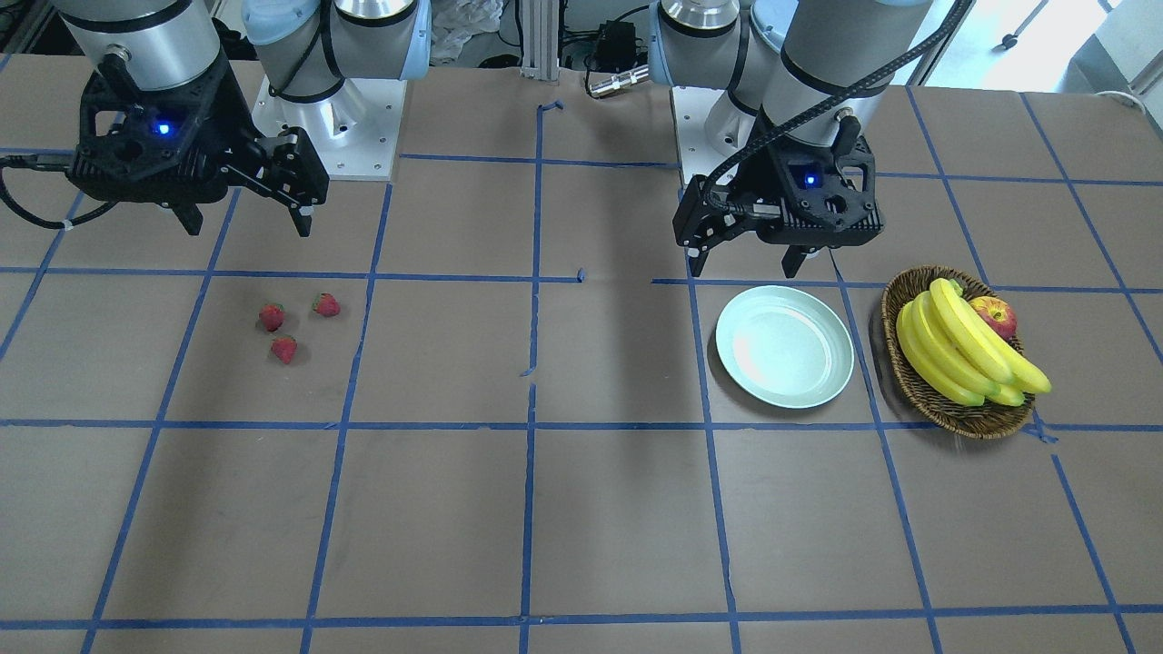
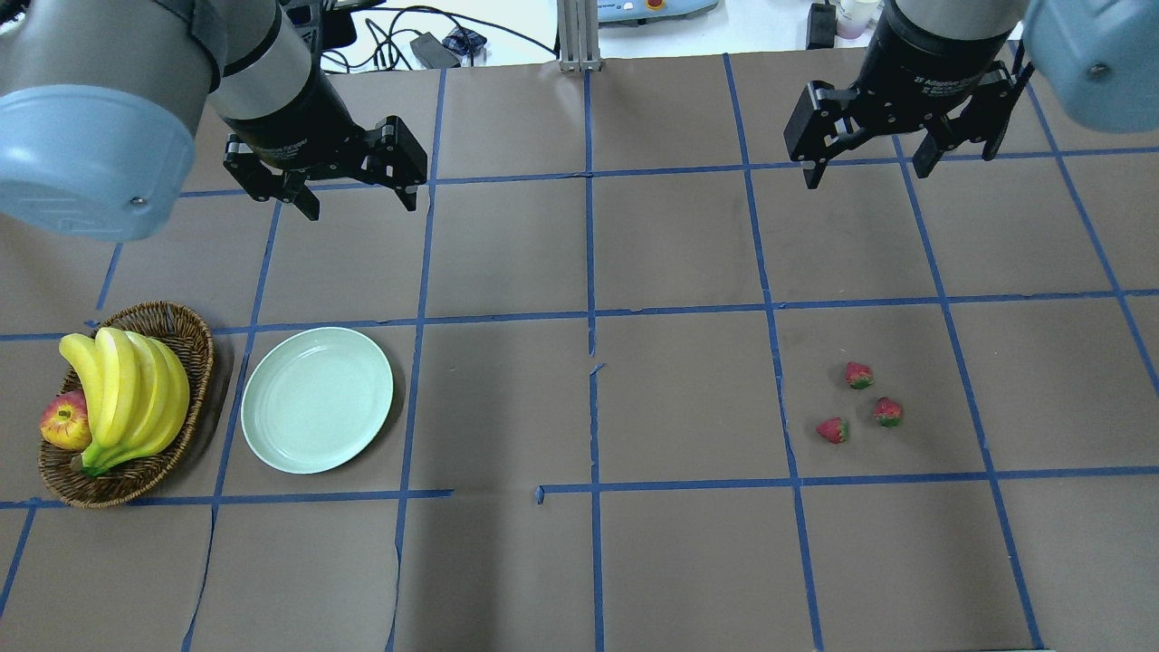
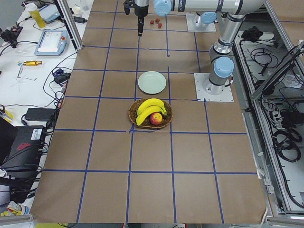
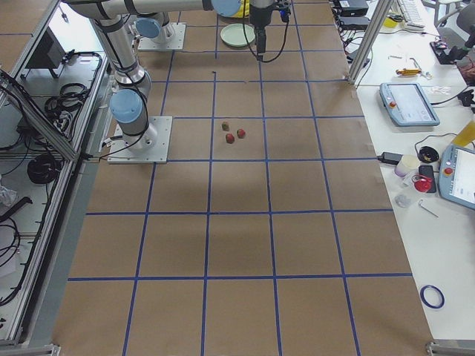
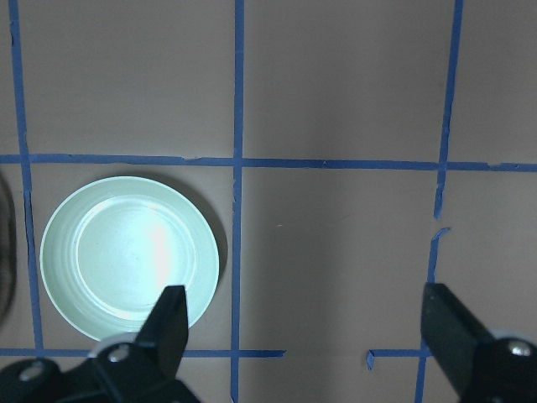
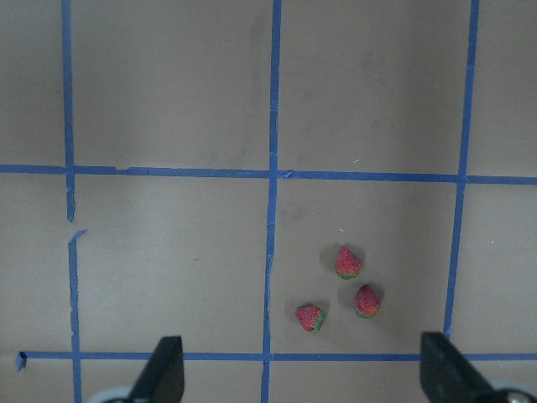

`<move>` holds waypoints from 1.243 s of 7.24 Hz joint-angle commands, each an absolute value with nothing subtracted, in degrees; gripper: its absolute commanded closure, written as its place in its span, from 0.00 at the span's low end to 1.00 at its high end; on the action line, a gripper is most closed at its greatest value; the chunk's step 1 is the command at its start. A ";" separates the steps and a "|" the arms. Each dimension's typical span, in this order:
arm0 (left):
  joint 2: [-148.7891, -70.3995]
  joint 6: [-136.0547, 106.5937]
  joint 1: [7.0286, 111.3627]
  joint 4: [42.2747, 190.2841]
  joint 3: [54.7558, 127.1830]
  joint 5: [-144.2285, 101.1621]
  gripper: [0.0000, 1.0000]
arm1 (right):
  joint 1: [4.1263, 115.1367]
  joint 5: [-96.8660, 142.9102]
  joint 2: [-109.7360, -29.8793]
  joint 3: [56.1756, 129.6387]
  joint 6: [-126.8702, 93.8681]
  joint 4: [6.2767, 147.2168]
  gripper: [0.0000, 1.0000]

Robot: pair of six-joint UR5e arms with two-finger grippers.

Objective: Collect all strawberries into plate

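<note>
Three small red strawberries (image 2: 858, 375) (image 2: 888, 412) (image 2: 833, 430) lie close together on the brown table, on my right side; they also show in the right wrist view (image 6: 348, 262). The mint-green plate (image 2: 317, 399) sits empty on my left side, seen too in the left wrist view (image 5: 130, 256). My left gripper (image 2: 358, 197) hangs open and empty above the table behind the plate. My right gripper (image 2: 867, 172) hangs open and empty high above the table, behind the strawberries.
A wicker basket (image 2: 190, 349) with bananas (image 2: 127, 394) and a red-yellow apple (image 2: 63, 421) stands just left of the plate. Blue tape lines grid the table. Benches with tools and cables flank the table ends in the side views.
</note>
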State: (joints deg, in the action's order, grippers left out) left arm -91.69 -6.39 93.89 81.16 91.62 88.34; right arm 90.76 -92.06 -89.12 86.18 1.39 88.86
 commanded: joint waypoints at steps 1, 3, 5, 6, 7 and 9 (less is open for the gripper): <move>-91.50 -6.42 93.87 81.12 91.93 88.33 0.00 | 90.88 -91.93 -89.12 86.22 1.32 88.77 0.00; -91.06 -6.59 93.78 80.77 92.11 88.33 0.00 | 90.88 -91.85 -89.12 86.22 1.23 88.86 0.00; -90.79 -6.95 93.78 81.29 92.29 88.24 0.00 | 90.88 -91.93 -89.12 86.22 1.23 88.86 0.00; -90.70 -6.77 93.87 81.91 91.85 88.24 0.00 | 90.88 -91.93 -89.12 86.13 1.23 88.86 0.00; -90.70 -6.68 93.78 83.13 91.32 88.33 0.00 | 90.88 -91.93 -89.12 86.13 1.23 88.86 0.00; -90.79 -5.98 93.35 83.15 91.32 88.33 0.00 | 90.88 -91.93 -89.12 86.13 1.23 88.86 0.00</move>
